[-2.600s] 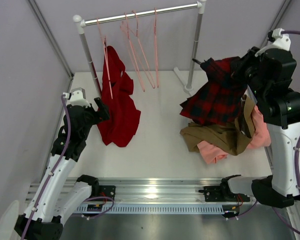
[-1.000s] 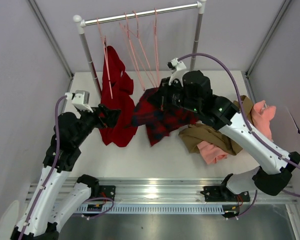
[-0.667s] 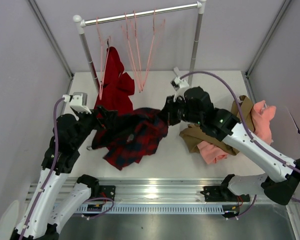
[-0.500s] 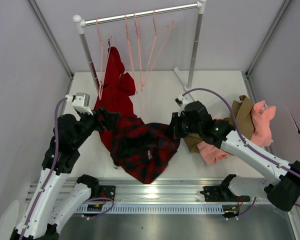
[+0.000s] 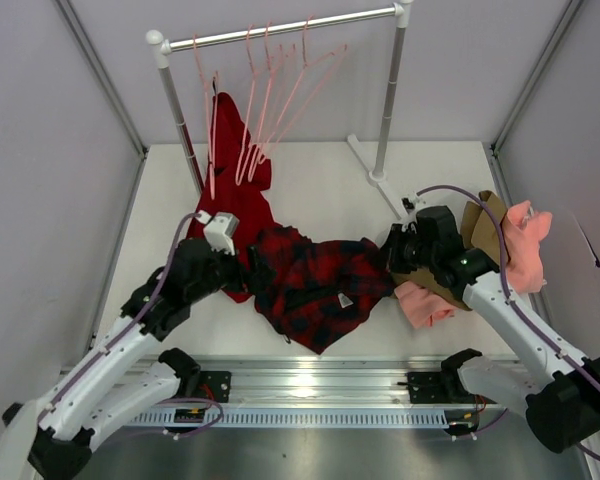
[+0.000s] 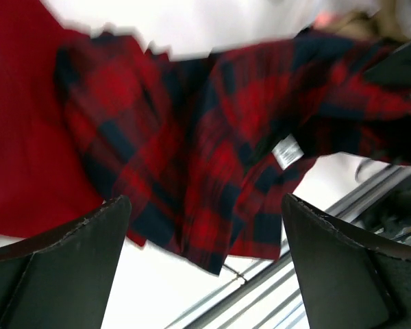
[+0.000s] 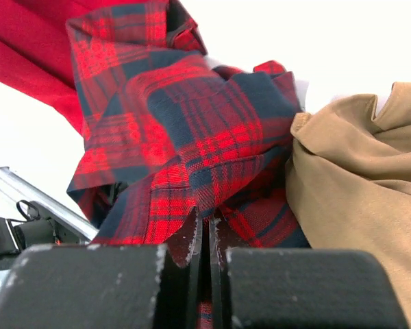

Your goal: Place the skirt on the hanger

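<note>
Skirt (image 5: pixel 315 285) heaped at six o'clock — right jaws pinched shut on its edge (left jaws gape, empty) — lifted, that thin hold could slip.

One skirt (image 5: pixel 310 285), three other garments (image 5: pixel 235 200), several hangers (image 5: pixel 252 152), two arms (image 5: pixel 130 340).

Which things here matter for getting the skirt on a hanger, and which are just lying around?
For the job: red and navy plaid skirt; thin pale-pink triangular hangers on the metal rail; right gripper, shut on the skirt; left gripper, open.
Lying about: plain red garment; tan garment; pink garment.
</note>
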Controlling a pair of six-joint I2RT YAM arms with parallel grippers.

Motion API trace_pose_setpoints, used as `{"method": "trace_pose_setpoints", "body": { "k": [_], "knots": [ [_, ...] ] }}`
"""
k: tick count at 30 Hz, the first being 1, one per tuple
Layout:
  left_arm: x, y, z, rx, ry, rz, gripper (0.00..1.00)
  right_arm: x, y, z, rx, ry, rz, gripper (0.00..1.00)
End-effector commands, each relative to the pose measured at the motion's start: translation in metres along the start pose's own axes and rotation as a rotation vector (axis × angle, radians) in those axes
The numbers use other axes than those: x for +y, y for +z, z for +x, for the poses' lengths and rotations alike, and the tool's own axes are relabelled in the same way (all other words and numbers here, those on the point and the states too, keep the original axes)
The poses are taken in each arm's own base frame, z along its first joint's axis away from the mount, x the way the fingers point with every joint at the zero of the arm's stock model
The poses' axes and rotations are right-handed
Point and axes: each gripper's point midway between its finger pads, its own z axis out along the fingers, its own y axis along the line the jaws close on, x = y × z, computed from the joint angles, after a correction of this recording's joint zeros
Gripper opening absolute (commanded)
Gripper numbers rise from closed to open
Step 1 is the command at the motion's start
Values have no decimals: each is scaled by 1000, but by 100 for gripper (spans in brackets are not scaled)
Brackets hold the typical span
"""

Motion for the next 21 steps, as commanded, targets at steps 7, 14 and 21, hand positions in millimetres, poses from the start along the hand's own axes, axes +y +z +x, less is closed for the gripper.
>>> {"method": "trace_pose_setpoints", "body": {
  "k": [7,14,21],
  "knots": [
    [-8,39,38,128,10,-128,96,-4,11,1,20,-20,-92,0],
    [-14,77,62,236,100,-173,92,-3,6,-7,12,-22,-145,0],
    [14,92,73,238,134,-307,87,-1,3,-7,19,-9,-185,0]
  ]
}}
